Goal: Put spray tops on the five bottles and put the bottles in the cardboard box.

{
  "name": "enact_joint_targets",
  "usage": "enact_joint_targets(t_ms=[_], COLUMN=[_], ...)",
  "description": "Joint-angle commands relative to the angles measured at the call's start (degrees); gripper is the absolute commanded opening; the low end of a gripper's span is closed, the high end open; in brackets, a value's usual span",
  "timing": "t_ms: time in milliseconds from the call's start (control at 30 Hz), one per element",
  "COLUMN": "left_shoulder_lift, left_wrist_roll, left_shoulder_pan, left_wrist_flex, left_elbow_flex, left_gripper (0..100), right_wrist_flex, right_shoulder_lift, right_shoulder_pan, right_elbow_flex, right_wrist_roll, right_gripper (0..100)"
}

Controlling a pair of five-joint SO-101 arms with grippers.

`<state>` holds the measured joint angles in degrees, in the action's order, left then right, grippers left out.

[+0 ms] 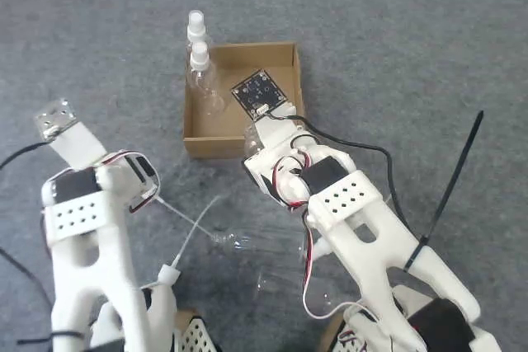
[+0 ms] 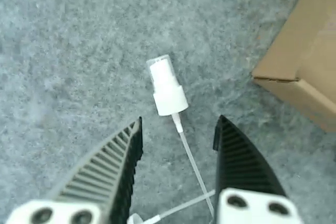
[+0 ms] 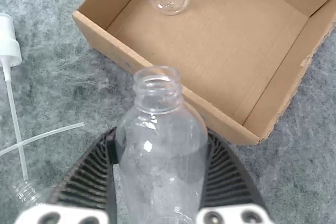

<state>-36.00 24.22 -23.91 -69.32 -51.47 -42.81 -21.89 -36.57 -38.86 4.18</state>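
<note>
While the right gripper (image 3: 160, 136) clamps an uncapped bottle (image 3: 159, 103) at six o'clock of the cardboard box (image 1: 216, 147), the left gripper (image 2: 178, 121) gapes wide over a spray top (image 2: 168, 92) lying around eight o'clock of it.

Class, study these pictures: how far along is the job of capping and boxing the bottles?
Done: one capped bottle is in the box, another at its far-left corner. In hand: the right tool grips an uncapped bottle by the box; the left tool hangs open over a loose spray top. Left: capping it, then the clear bottles lying on the carpet.
</note>
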Motion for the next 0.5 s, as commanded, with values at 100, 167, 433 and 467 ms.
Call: enact_joint_targets(t_ms=[100, 167, 433, 467], left_shoulder_lift=[15.21, 18.64, 27.08, 27.78], left_wrist_roll=[0.97, 2.11, 9.67, 10.02], left_shoulder_pan=[0.44, 0.44, 0.44, 0.44], left_wrist_flex=[-3.34, -3.96, -3.78, -3.78], left_elbow_flex=[12.35, 14.81, 19.74, 20.0], left_gripper=[18, 16, 14, 14], right_wrist_flex=[1.19, 1.19, 1.19, 1.19], right_shoulder_lift=[-3.38, -3.38, -3.38, -3.38], right_shoulder_pan=[0.75, 0.75, 0.75, 0.75], right_elbow_flex=[0.26, 0.26, 0.26, 0.26], right_wrist_roll=[0.79, 0.79, 0.79, 0.79], right_gripper=[0.9, 0.9, 0.9, 0.9])
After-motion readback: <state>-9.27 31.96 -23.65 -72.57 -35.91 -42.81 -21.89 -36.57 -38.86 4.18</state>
